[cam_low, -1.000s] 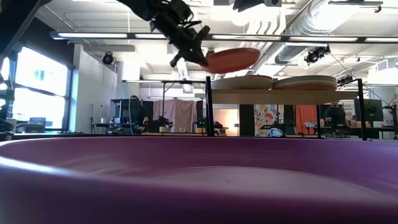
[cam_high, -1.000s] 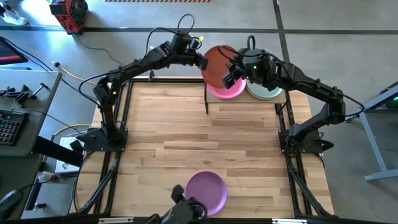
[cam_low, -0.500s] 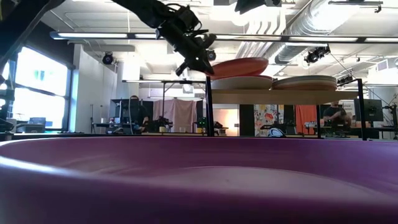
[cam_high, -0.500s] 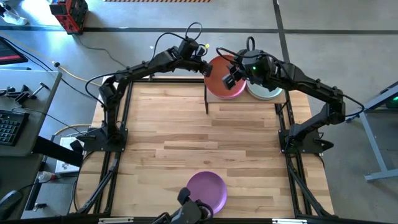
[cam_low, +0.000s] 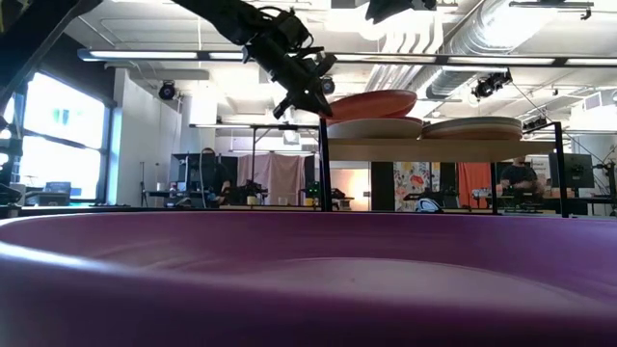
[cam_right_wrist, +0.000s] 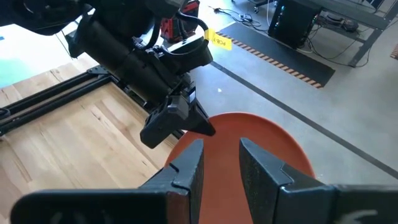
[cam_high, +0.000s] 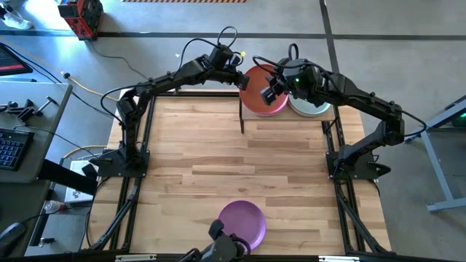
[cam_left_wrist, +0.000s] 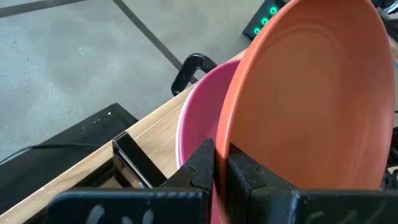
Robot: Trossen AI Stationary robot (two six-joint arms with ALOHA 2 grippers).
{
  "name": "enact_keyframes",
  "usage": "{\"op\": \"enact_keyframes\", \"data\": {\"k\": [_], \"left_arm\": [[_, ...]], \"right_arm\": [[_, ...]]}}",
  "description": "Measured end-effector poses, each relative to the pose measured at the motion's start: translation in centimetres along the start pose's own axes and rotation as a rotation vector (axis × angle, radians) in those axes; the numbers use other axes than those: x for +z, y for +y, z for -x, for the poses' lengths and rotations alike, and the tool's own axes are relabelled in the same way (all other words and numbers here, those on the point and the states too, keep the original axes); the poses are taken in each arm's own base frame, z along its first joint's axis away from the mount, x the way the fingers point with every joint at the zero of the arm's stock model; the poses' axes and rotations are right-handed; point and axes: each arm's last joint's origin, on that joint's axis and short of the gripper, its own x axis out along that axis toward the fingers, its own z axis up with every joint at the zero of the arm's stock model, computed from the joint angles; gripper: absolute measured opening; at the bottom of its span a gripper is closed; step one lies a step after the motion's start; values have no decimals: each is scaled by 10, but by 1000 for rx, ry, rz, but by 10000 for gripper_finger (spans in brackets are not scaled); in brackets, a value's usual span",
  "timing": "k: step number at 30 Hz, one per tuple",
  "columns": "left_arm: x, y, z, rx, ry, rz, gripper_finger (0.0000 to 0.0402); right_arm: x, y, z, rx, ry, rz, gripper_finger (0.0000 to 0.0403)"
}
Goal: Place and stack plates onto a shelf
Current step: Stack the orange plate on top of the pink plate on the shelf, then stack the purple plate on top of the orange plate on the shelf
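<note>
The orange plate [cam_high: 256,86] is at the shelf [cam_high: 291,118] on the table's far edge, above a magenta plate [cam_high: 271,105] that tops the left stack [cam_low: 376,128]. My left gripper [cam_high: 237,76] is shut on the orange plate's left rim. In the low view the orange plate [cam_low: 371,104] sits slightly tilted just over the stack; whether it touches I cannot tell. My right gripper [cam_right_wrist: 214,168] hovers open above the orange plate [cam_right_wrist: 249,134]. A pale grey-green plate [cam_high: 312,109] tops the right stack [cam_low: 477,127]. A purple plate [cam_high: 242,222] lies near the table's near edge. My left gripper pinches the orange plate's rim [cam_left_wrist: 239,134] between its two fingers [cam_left_wrist: 205,165], one on the upper face and one under it. It comes slanting down from the table's left. The plate sticks out past the fingertips over the magenta plate [cam_left_wrist: 199,121], slightly tilted.
Thin black posts [cam_high: 242,116] carry the shelf board [cam_low: 443,149] above the tabletop. The purple plate's rim [cam_low: 308,251] fills the bottom of the low view. The slatted tabletop [cam_high: 240,160] lies between the shelf and the purple plate. People and desks show beyond the table.
My left gripper has moved right toward the shelf and a little down, carrying the orange plate from beside and above the left stack to just over the magenta plate. The plate has flattened from a steeper tilt. In the last half second it has barely moved.
</note>
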Motion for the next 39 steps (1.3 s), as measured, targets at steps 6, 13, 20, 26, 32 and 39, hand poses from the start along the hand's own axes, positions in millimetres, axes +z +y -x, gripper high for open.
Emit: {"op": "enact_keyframes", "data": {"k": [6, 13, 20, 26, 32, 39], "left_arm": [[0, 0, 0, 0, 0, 0, 14], [0, 0, 0, 0, 0, -1, 39], [0, 0, 0, 0, -1, -1, 58], [-1, -2, -2, -11, -5, 15, 66], [-2, -4, -3, -18, 2, 13, 68], [-2, 3, 3, -186, 106, 47, 67]], "right_arm": [[0, 0, 0, -1, 0, -1, 83], [0, 0, 0, -1, 0, -1, 83], [0, 0, 0, -2, 0, 5, 83], [0, 0, 0, -2, 1, 4, 83], [-1, 0, 0, -5, 14, 11, 83], [-14, 1, 1, 103, 162, -68, 83]]}}
